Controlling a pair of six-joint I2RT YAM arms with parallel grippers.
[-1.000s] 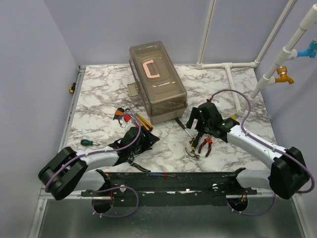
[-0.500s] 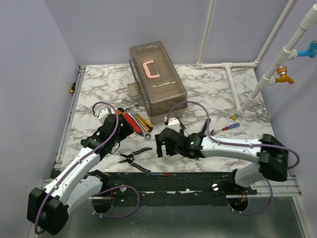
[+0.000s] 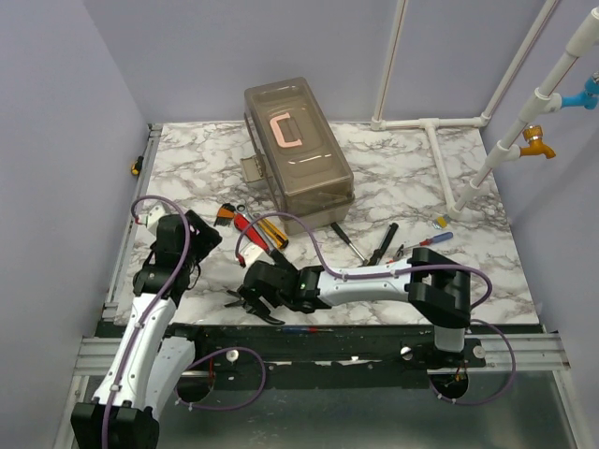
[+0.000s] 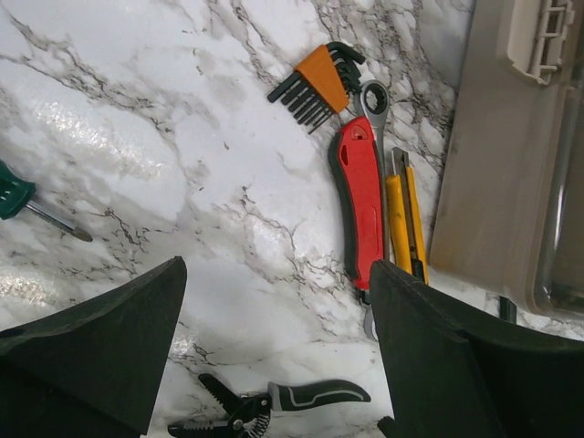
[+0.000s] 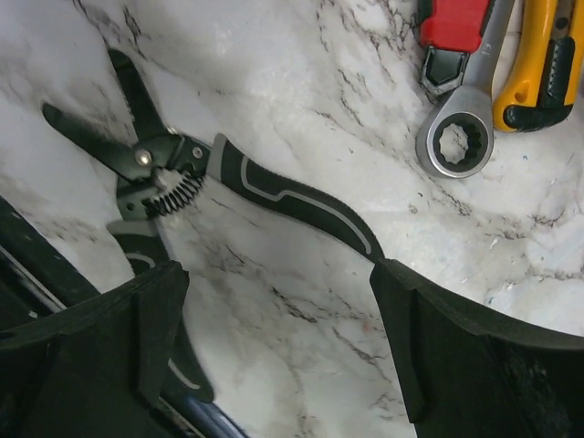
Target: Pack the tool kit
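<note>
right tool (image 5: 274, 347), jaws apart, hangs over the pliers (image 5: 265, 187) at the table (image 3: 402, 178) front edge; handles lie diagonally across its gap (left tool (image 4: 274, 365), also apart, sits farther off). toolbox (image 3: 298, 159) closed behind.

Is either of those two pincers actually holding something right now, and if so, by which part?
Neither. The left pincer is open with nothing between its fingers. The right pincer is open above the black pliers, not closed on them.

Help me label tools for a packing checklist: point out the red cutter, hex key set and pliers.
red cutter (image 4: 363, 205), left wrist view, middle of its red body.
hex key set (image 4: 321, 73), left wrist view, orange holder.
pliers (image 5: 274, 194), right wrist view, upper black handle.
</note>
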